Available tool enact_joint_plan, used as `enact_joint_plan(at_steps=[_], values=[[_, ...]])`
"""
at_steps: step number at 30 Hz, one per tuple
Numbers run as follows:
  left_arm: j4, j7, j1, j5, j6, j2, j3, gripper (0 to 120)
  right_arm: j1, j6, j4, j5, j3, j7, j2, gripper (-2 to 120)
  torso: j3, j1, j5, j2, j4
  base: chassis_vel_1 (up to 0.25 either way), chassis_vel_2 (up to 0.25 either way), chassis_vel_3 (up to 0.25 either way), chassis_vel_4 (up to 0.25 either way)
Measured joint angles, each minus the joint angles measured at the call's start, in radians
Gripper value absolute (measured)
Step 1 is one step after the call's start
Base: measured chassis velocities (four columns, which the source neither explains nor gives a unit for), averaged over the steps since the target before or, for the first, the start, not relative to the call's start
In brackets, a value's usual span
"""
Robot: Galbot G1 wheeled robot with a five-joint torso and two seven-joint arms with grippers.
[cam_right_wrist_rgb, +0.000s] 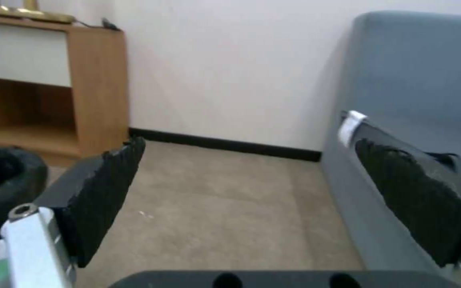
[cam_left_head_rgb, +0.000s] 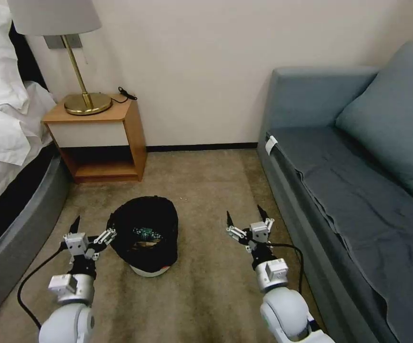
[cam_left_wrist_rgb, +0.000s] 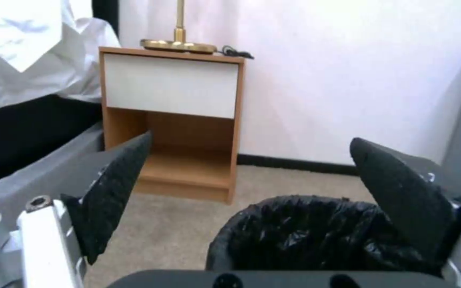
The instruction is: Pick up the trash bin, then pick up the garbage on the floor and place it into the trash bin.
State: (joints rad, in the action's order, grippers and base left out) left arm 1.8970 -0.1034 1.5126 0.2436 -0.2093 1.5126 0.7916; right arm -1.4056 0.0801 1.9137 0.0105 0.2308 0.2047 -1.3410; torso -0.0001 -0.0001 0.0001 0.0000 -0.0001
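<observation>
The trash bin [cam_left_head_rgb: 120, 224], a round bin with a black bag liner and a white base, stands on the carpet just ahead of me, left of centre. Inside it lies some garbage [cam_left_head_rgb: 144, 233]: a piece with green print over something tan. My left gripper [cam_left_head_rgb: 94, 223] is open and low at the bin's left side, its inner finger close against the liner. In the left wrist view the bin's rim [cam_left_wrist_rgb: 294, 224] sits partly between the open left gripper's [cam_left_wrist_rgb: 251, 140] fingers. To the right of the bin my right gripper [cam_left_head_rgb: 244, 214] hangs open over bare carpet, holding nothing. The right wrist view has the bin [cam_right_wrist_rgb: 1, 180] beside the right gripper [cam_right_wrist_rgb: 249, 142].
A wooden nightstand [cam_left_head_rgb: 101, 138] with a brass lamp [cam_left_head_rgb: 85, 97] stands against the wall behind the bin. The bed [cam_left_head_rgb: 6, 200] runs along the left and a blue-grey sofa [cam_left_head_rgb: 349, 200] along the right. Open carpet [cam_left_head_rgb: 206, 190] lies between them.
</observation>
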Motion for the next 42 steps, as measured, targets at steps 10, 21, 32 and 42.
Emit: enact_joint_plan(at_steps=[10, 21, 32, 42], values=[[0.019, 0.032, 0.038, 0.012, -0.024, 0.011, -0.006, 100, -0.043, 0.022, 0.015, 0.048, 0.056, -0.007, -0.014, 100, 0.0, 0.0, 0.0, 0.0, 0.0, 0.0, 0.0, 0.0, 0.0], [0.134, 0.077, 0.185, 0.081, 0.048, -0.002, -0.047, 100, -0.125, 0.038, 0.069, 0.122, 0.095, -0.026, -0.059, 100, 0.0, 0.0, 0.0, 0.0, 0.0001, 0.0, 0.0, 0.0, 0.0], [0.182, 0.053, 0.203, 0.062, 0.023, -0.004, -0.063, 100, -0.17, 0.058, 0.11, 0.154, 0.143, -0.03, -0.097, 100, 0.0, 0.0, -0.0001, 0.0, 0.0001, 0.0, 0.0, 0.0, 0.0], [0.249, 0.093, 0.217, 0.039, 0.027, -0.01, -0.14, 100, -0.183, 0.068, 0.129, 0.16, 0.165, -0.034, -0.112, 100, 0.0, 0.0, 0.0, 0.0, 0.0001, 0.0, 0.0, 0.0, 0.0]])
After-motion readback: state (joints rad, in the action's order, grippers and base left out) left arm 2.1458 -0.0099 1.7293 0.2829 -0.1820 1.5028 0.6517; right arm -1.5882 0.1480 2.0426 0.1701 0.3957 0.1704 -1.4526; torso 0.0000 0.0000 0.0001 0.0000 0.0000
